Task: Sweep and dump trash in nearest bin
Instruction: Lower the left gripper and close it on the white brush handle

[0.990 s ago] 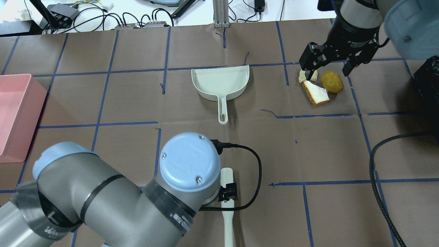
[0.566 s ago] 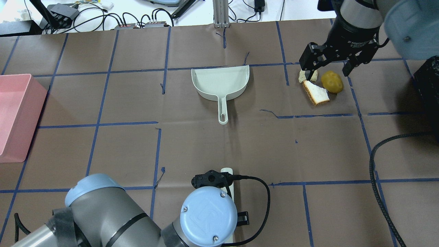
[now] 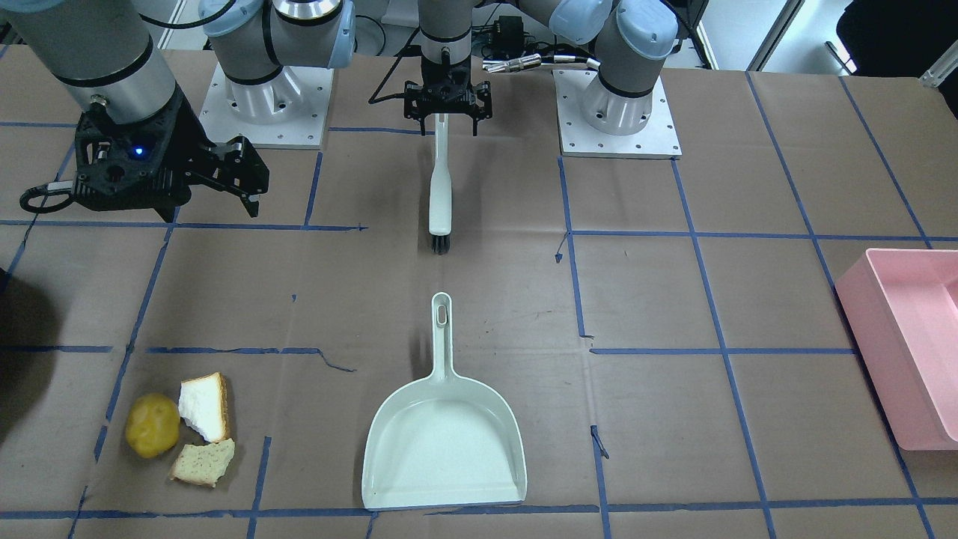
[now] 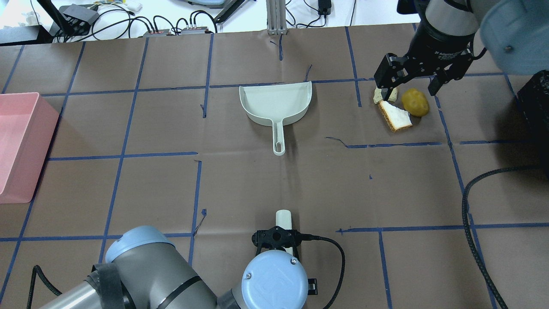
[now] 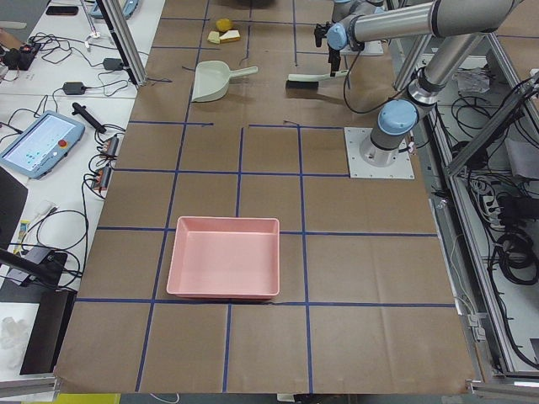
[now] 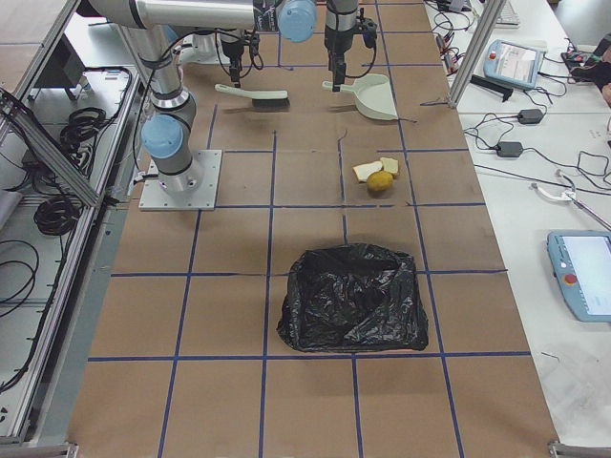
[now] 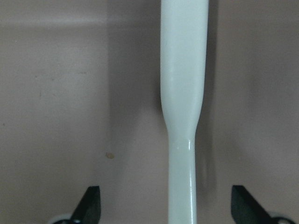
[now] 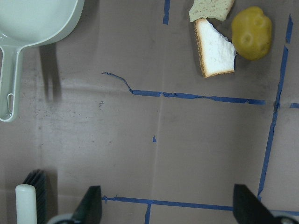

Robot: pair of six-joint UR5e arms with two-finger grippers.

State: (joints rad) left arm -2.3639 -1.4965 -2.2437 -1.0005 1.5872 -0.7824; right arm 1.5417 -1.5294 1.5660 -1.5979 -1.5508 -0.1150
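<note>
Tan bread chunk (image 4: 377, 98) half hidden behind right gripper (image 4: 408, 93), spread apart; left gripper (image 3: 444, 118) spread apart astride brush handle (image 3: 441, 161).

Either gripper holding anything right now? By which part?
Nothing is held. The left gripper is open, jaws either side of the brush handle without touching it. The right gripper is open and empty above the table.

Yellow lump (image 3: 152, 425) — white slice (image 3: 203, 406) — tan chunk (image 3: 202, 463).

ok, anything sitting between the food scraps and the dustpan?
Nothing visible. Only bare table cover lies between the scraps and the dustpan; the brush lies off that path, nearer the robot.
</note>
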